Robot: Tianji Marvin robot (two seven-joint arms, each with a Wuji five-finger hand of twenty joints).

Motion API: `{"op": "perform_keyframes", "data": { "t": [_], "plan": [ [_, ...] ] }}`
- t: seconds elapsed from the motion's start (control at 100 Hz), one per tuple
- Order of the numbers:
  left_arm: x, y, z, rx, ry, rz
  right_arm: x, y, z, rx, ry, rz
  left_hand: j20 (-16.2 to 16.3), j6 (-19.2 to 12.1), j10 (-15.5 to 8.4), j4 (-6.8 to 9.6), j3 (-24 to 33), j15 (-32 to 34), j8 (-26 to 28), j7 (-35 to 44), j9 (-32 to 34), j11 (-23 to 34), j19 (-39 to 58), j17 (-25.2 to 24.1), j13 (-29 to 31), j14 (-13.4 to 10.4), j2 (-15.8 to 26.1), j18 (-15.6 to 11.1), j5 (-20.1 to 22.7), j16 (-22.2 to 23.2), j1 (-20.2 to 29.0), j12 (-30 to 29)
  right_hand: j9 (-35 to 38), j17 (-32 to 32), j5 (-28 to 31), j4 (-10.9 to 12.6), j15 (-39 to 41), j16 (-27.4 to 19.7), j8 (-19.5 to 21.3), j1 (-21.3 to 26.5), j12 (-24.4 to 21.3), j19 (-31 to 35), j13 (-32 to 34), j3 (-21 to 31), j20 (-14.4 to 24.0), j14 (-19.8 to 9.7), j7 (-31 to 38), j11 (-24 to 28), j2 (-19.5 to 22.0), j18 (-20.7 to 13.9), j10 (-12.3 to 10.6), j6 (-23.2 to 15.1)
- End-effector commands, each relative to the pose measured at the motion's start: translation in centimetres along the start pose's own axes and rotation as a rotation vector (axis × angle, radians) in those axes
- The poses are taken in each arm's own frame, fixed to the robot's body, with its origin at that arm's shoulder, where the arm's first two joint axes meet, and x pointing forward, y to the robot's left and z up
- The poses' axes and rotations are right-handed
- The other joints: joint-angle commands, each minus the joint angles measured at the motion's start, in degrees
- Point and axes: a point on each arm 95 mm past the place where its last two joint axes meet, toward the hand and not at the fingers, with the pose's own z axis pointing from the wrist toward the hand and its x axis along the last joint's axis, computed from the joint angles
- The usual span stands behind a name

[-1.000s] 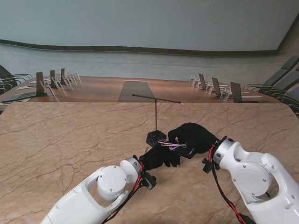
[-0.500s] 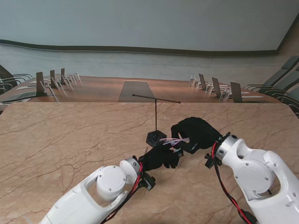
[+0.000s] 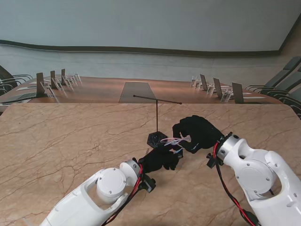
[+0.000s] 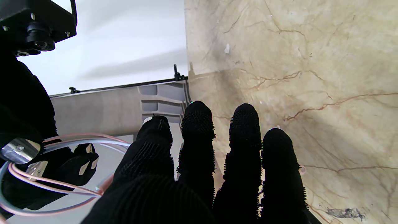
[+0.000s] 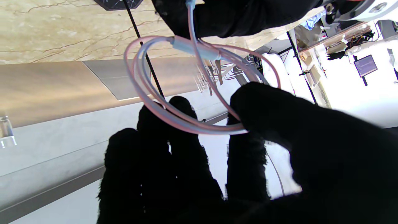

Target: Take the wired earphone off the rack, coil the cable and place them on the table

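Stand view: at frame centre, off the rack (image 3: 156, 117), the cable (image 3: 173, 141) loops around the right hand (image 3: 195, 134), whose fingers curl on it; the left hand (image 3: 160, 159) pinches its end. Pulling apart could spring the coil loose or topple the rack.

Both black-gloved hands meet just at five o'clock of the rack (image 3: 156, 117). The right hand (image 3: 197, 133) pinches the coiled pink cable (image 3: 173, 141). The left hand (image 3: 161, 157) touches the loops from seven o'clock.
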Motion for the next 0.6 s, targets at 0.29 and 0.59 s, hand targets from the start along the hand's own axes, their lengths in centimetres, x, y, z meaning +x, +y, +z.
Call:
{"op": "perform_keyframes", "data": {
  "t": [0.29,0.59],
  "plan": [
    [-0.3,0.4,-0.1,-0.009,-0.013,-0.011,0.2,1.1,0.2,-0.038,0.008,-0.008,1.6,-7.8,-2.2,2.39,2.7,1.6,10.1,14.1,1.7,2.5,2.2,-0.5,0.1,0.1,1.1,-0.3,3.1,1.8,2.7,1.6,-2.0,-0.4,0.9,-2.9,-0.1,1.5,1.5,3.4,-1.1,0.6,-1.3,7.5,0.8,-0.3,8.2,-0.3,3.0,-6.7,2.6,-5.2],
    [-0.3,0.6,-0.4,-0.060,-0.022,0.010,-0.1,1.7,0.5,-0.057,-0.001,0.000,1.9,-7.3,-2.3,2.46,2.8,1.5,9.5,13.0,1.4,2.0,2.2,-0.3,0.1,0.1,1.3,-0.4,2.4,1.9,2.7,1.4,-0.5,0.5,1.1,-2.6,0.4,1.8,2.0,4.0,-0.9,0.9,-0.1,7.5,0.9,0.1,9.0,0.3,3.5,-6.2,2.9,-4.4]
  ]
}}
